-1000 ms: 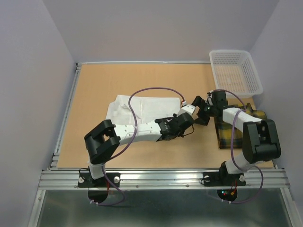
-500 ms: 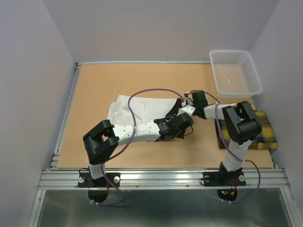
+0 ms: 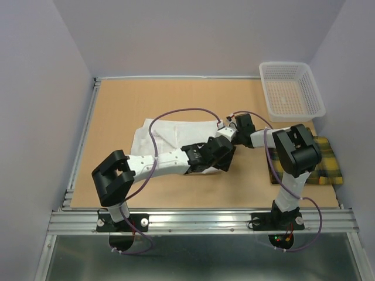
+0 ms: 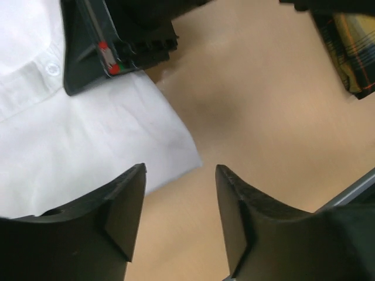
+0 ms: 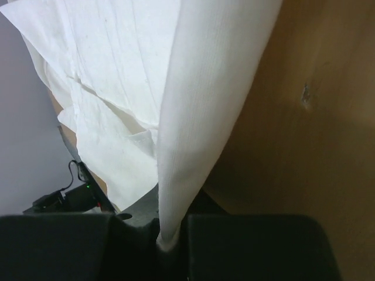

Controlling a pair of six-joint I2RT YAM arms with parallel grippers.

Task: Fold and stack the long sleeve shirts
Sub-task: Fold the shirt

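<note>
White shirt [image 5: 129, 70]: caught by a fold of its edge in the right gripper [image 5: 170, 237], jaws pressed tight on the cloth with no gap showing. From that pinch, a narrow band of fabric running up and away, then broadening into the flat body, with a pocket seam visible partway along. Beside the lifted band, bare table [image 5: 316, 117]. Just beside that grip, the left gripper [image 4: 180, 172]: jaws set well apart, nothing between them, poised above the shirt's near right corner where white cloth meets wood. Ahead of those open jaws, a buttoned strip of the shirt and the dark body of the other gripper, resting on the cloth. Seen from above, both grippers meeting at the shirt's right edge, about mid-table, with the left arm stretched low across the near part of the garment and the right arm bent in from the right. Rest of the shirt spread flat to the left and toward the far side, wrinkled, partly hidden under the left arm. Farther right, across a strip of bare wood, the plaid shirt [image 3: 322, 164]: folded into a flat rectangle, lying near the table's right edge, partly covered by the right arm. Beyond it, at the far right corner, a white mesh basket [image 3: 266, 93], upright.
</note>
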